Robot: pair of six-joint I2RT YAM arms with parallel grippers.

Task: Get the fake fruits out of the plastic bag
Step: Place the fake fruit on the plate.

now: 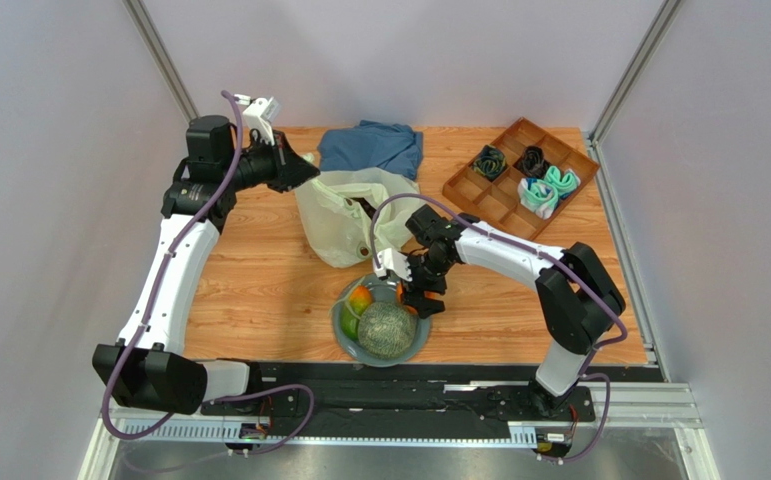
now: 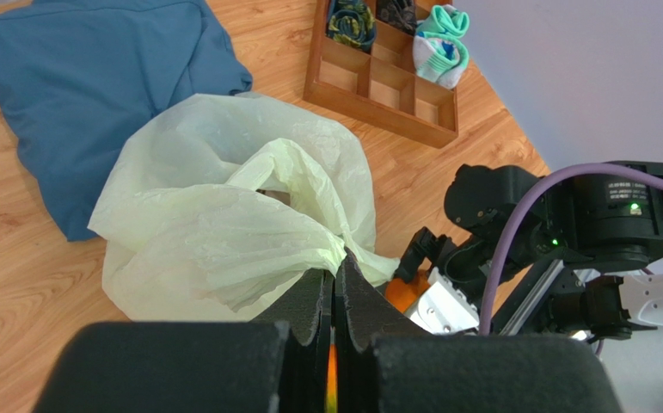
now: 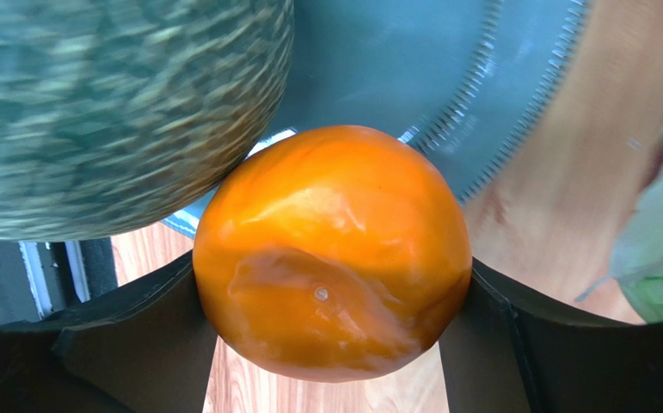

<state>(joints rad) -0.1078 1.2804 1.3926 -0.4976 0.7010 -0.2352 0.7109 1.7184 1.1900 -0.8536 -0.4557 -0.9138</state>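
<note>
**Left gripper** [image 1: 304,172] [image 2: 333,288]: fingers pressed together, pinching the rim of the bag and holding that edge raised off the table [image 1: 259,270].

**Bag** [image 1: 344,225] [image 2: 223,224]: pale yellow-green and crumpled. It stood at mid-table, just beyond the bowl, with its mouth gaping upward. Its contents could not be made out.

**Right gripper** [image 1: 421,297] [image 3: 330,340]: clamped on an orange, one finger on each side of it.

**Orange** [image 3: 333,249]: glossy, held over the bowl's far right rim and close against the melon. Whether the two touched could not be told.

**Bowl** [image 1: 343,340] [image 3: 412,77]: grey-blue, at the near middle of the table.

**Melon** [image 1: 387,330] [image 3: 111,103]: large, netted, green. It lay in the bowl and filled its right half.

**Small fruit** [image 1: 358,298]: orange and green, in the bowl to the left of the melon.

**Cloth** [image 1: 371,148] [image 2: 94,86]: blue, lying flat at the far edge, just behind the bag.

**Tray** [image 1: 479,195] [image 2: 377,95]: wooden, with compartments, at the far right.

**Socks** [image 1: 549,185] [image 2: 439,43]: rolled, lying in the tray's middle compartments. The near compartments held nothing.
</note>
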